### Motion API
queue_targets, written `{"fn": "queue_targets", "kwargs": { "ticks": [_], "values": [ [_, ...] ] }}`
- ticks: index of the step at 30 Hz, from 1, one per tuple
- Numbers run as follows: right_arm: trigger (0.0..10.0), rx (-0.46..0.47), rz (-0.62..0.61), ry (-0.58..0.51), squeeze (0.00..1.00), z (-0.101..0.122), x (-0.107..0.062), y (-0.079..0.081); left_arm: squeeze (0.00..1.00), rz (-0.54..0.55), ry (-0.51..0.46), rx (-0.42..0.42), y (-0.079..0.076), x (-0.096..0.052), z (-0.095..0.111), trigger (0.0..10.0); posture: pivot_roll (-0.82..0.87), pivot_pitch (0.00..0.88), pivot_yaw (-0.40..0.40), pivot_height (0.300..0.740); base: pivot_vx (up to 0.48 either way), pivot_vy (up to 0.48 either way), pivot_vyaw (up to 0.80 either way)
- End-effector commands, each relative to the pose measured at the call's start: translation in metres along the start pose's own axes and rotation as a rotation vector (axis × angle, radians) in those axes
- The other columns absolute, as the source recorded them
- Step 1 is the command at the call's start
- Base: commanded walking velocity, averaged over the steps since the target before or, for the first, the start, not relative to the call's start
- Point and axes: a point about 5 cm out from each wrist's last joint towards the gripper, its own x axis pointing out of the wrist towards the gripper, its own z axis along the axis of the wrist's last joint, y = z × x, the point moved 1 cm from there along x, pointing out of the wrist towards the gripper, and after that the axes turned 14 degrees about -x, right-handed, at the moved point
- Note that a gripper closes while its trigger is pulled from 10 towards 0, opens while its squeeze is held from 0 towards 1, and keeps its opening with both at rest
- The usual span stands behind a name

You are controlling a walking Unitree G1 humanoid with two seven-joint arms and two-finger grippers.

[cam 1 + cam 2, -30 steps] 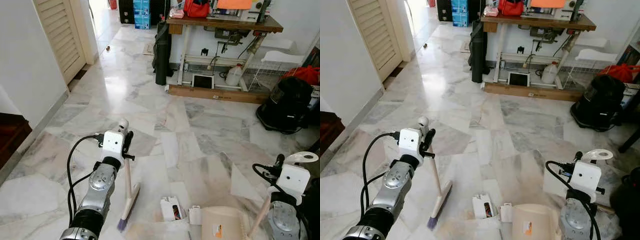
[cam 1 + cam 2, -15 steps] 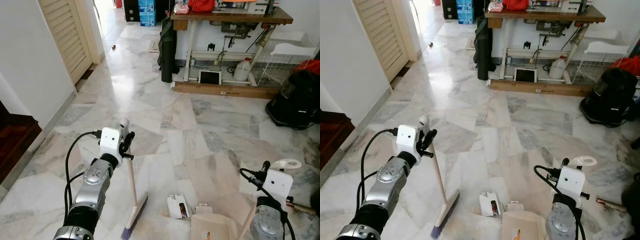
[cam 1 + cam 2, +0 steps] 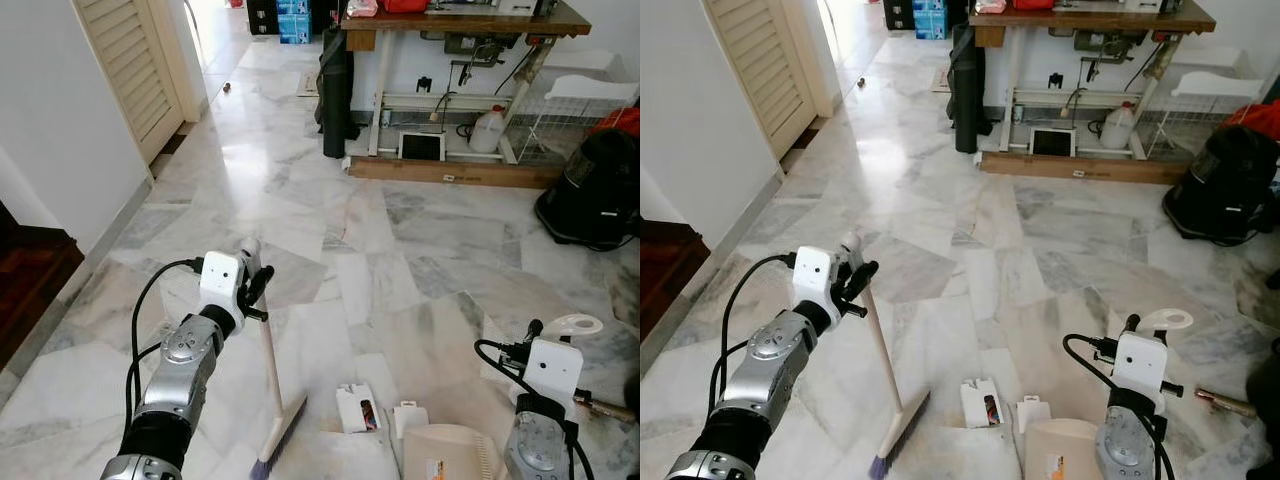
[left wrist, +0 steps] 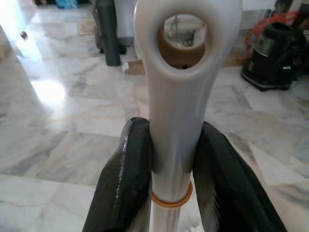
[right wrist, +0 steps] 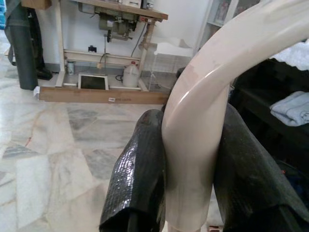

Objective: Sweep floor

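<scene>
Since a second ago, our broom head has been sliding rightward across the floor, closing in on the small white box, while our view has been shifting forward a little.

Nearest to us, we are gripping the broom with our left tool, its two black fingers pressing on either side of the pale handle just below the hanging loop at its top. The stick is slanting down and to the right, and the purple-tipped bristle head is resting on the marble floor. Just beside the bristles, a small white box is lying flat, with a second white scrap next to it.

On our right, we are clamping our right tool around the curved cream handle of the dustpan, whose pan is sitting low on the floor right by those scraps. A small metal object is lying on the floor beyond our right wrist.

Farther out, a black vacuum cleaner is standing to the right. Along the far wall, a wooden surface is carrying a sewing machine, with a white jug and a tablet beneath it and a tall black bag leaning at its left leg. To the left, a louvred door is standing by the doorway.
</scene>
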Motion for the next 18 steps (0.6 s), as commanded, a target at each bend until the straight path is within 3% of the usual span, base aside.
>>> {"fn": "queue_targets", "kwargs": {
  "ticks": [1,4,18],
  "values": [
    [10.0,-0.002,-0.009,-0.011,0.0,0.001,0.001,-0.001,0.0,-0.027,-0.015,-0.004,-0.003,0.0,0.008,10.0,0.18,0.097,0.034,0.74,0.0,0.0,0.0],
    [10.0,0.001,0.008,-0.003,0.0,0.0,-0.002,0.006,0.0,-0.063,0.03,-0.007,-0.005,-0.002,0.002,10.0,0.19,0.098,0.035,0.74,0.0,0.0,0.0],
    [10.0,0.021,0.029,0.032,0.0,-0.004,-0.009,0.02,0.0,-0.076,0.051,-0.054,-0.006,0.0,0.002,10.0,0.19,0.073,0.043,0.74,0.0,0.0,0.0]
  ]
}}
